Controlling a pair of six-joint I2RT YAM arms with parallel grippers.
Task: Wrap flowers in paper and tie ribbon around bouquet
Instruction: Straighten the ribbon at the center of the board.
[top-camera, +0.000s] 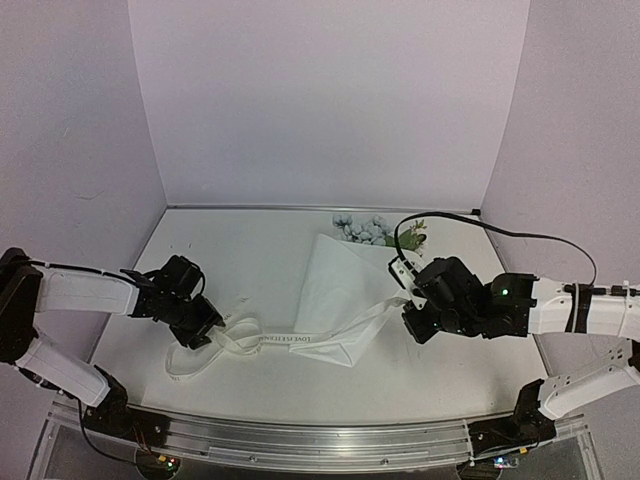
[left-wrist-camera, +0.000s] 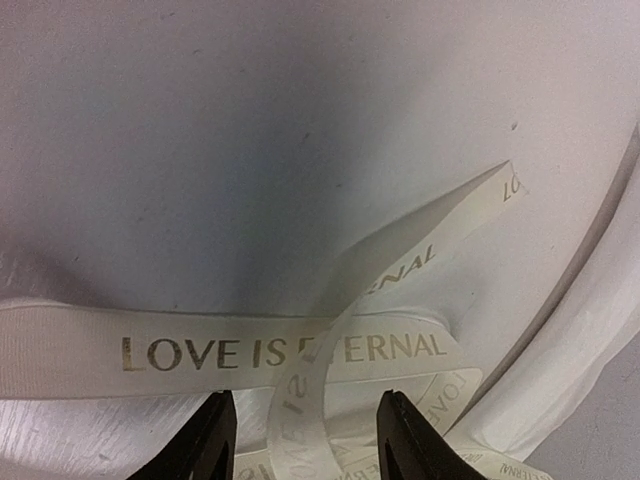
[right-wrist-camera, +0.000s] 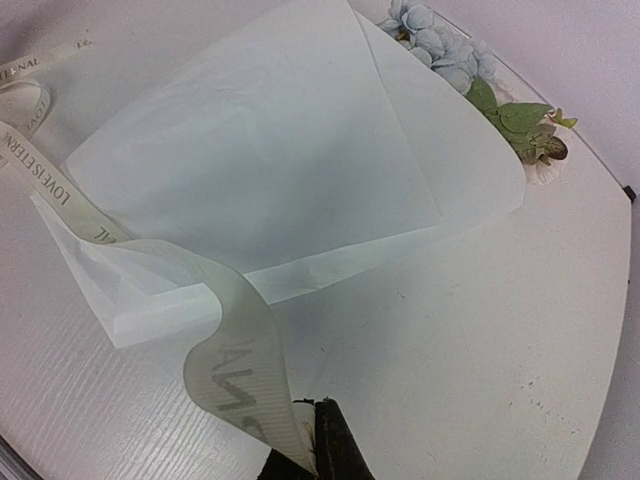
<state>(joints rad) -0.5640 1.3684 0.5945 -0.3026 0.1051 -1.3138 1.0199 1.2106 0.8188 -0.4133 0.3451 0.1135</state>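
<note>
— Starting with the biggest thing: what lies between the two arms?

— The white table (top-camera: 250, 240) runs under both of them. On it, between the grippers and much nearer the right one, lies the paper (top-camera: 335, 290), folded into a flat cone. Its narrow end points to the near edge of the table. Its wide end lies beyond the right gripper (top-camera: 408, 300), toward the back wall.

— And the flowers?

— The flowers (top-camera: 365, 230) poke out of that wide end, farther from the right gripper than the paper, with pale blue blooms and a few green leaves. The right wrist camera shows them at the paper's far corner (right-wrist-camera: 440, 45).

— Where does the ribbon go?

— The ribbon (top-camera: 290, 341) stretches from one gripper to the other and crosses the cone's narrow end. It passes over the paper there. By the left gripper (top-camera: 205, 335) it lies in loose loops on the table.

— What is the right gripper doing?

— Its fingers are pressed together on the ribbon's end, and the band (right-wrist-camera: 235, 360) rises off the table into the pinch.

— And the left?

— Its jaws stand apart, about halfway. In its wrist view a curl of the lettered ribbon (left-wrist-camera: 200, 350) lies between and just ahead of the fingers (left-wrist-camera: 215, 440). Neither finger visibly presses on it.
</note>
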